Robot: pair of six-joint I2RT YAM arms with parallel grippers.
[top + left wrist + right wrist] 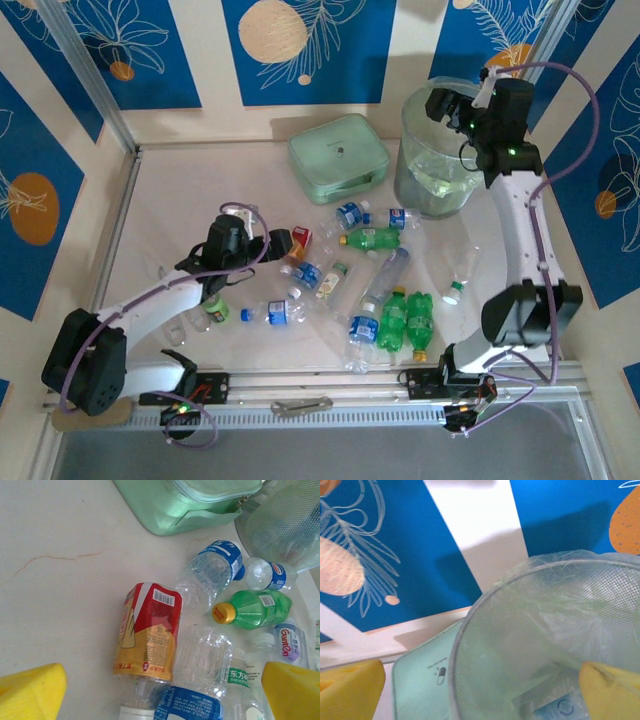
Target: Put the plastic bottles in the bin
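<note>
Left gripper (162, 680): jaws wide apart, nothing held; it hangs over the 9 o'clock end of the pile, yellow pads either side of the bottles below.
Right gripper (482, 680): jaws wide apart, nothing held; above the bin's mouth.
Bin (420, 185): upright at 1 o'clock on the table, bag-lined; a blue label (559, 707) shows inside it.
Bottles (385, 278): lying scattered from table centre to 5 o'clock, outside the bin.
Red bottle (150, 635): on its side under the left gripper, touching a clear one at its 3 o'clock.
Green bottle (255, 609): on its side, yellow cap toward 9 o'clock.
Green pair (395, 320): side by side at the pile's 5 o'clock.
Lone bottle (458, 282): apart at 3 o'clock, near the right arm.
Case (338, 158): at 12 o'clock, just beside the bin.
</note>
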